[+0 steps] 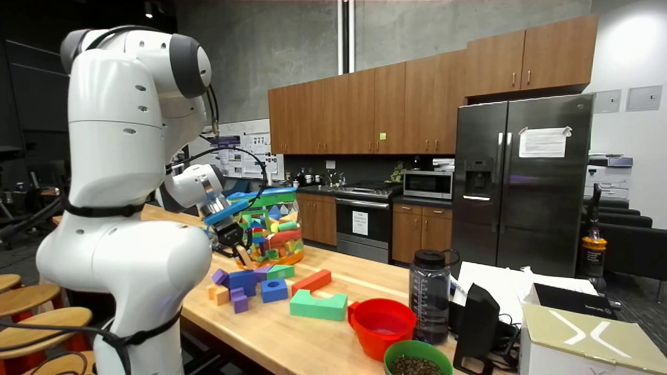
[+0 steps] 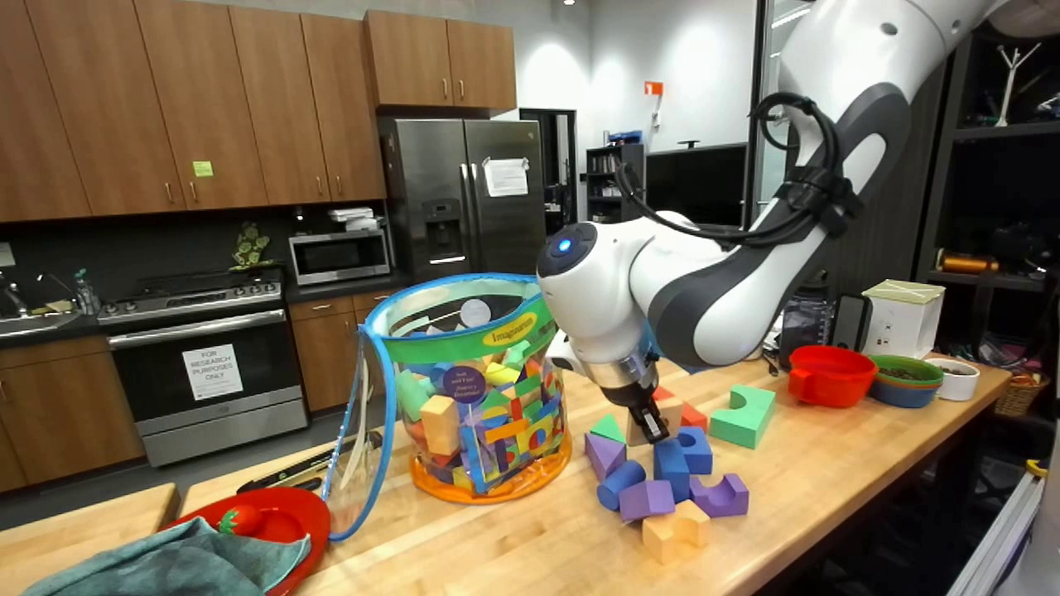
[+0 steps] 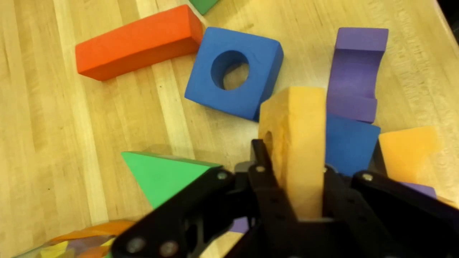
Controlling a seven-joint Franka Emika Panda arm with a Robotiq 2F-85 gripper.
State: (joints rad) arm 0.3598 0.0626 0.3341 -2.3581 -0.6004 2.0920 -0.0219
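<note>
a yellow-orange block [image 3: 306, 150] sits just right of center in the wrist view, between the fingers [image 3: 265, 179] of my gripper [image 3: 292, 157]. they are clamped on it, one along each side. it is over the table [image 3: 118, 122]; i can't tell whether its lower end touches anything.

with that block as the clock's center in the wrist view, a blue square block [image 3: 260, 68] with a round hole is near, between ten and eleven. a red-orange bar [image 3: 140, 43] lies beyond it toward ten, one end just beside the blue. a purple block [image 3: 355, 77] with a curved notch is at one. a second blue block [image 3: 351, 145], partly hidden, is at three, with a light orange block [image 3: 407, 154] farther out. a green triangular block [image 3: 168, 177] is between eight and nine.

with my gripper as center in an exterior view, a clear round bag [image 2: 439, 352] packed with colored blocks [image 2: 497, 414] stands near at nine. a green block [image 2: 749, 424] with a curved cutout is at three. a red bowl [image 2: 820, 387] is farther out, between two and three. a red tray [image 2: 313, 517] bearing a gray-green cloth [image 2: 182, 563] is between eight and nine. a steel fridge [image 2: 513, 223] stands well back toward eleven.
</note>
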